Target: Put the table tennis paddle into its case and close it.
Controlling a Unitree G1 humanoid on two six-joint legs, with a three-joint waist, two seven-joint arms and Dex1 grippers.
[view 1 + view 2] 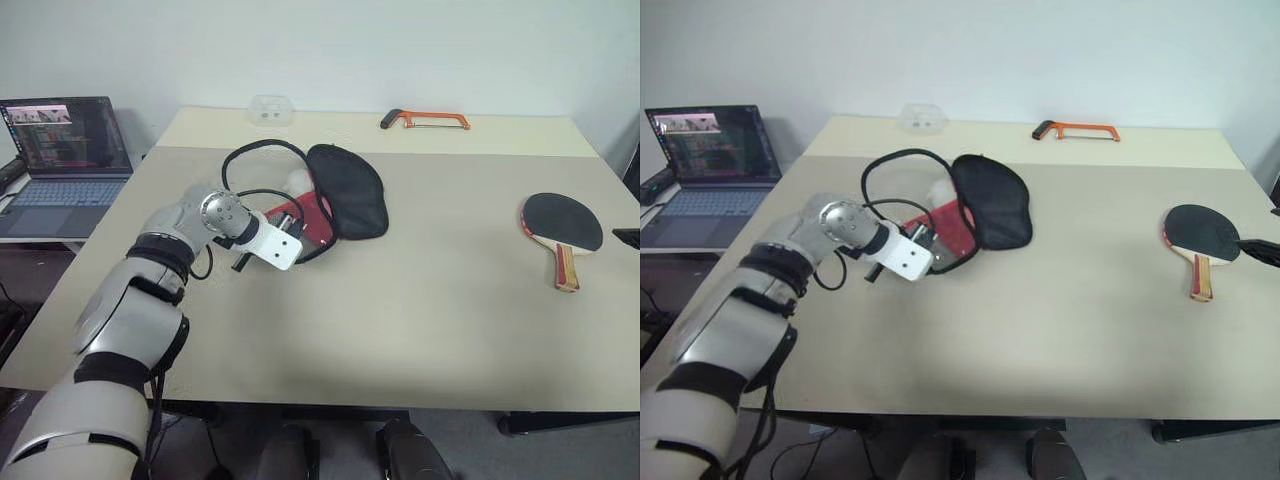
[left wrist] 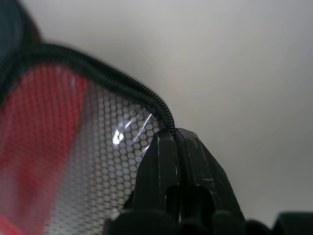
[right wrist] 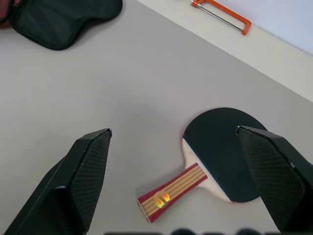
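Paddle [image 1: 561, 229] flat on table [image 1: 420, 310], right side, outside case | right gripper [image 3: 173, 147] above it, spread wide | left gripper [image 2: 174, 147] angled down, pinched on case [image 1: 335, 195] zipper edge | hacksaw [image 1: 425, 120] far edge

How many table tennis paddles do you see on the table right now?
1. The black-bladed table tennis paddle with a striped wooden handle lies flat on the beige table at the robot's right, well apart from the open black-and-red zip case. None shows inside that case.
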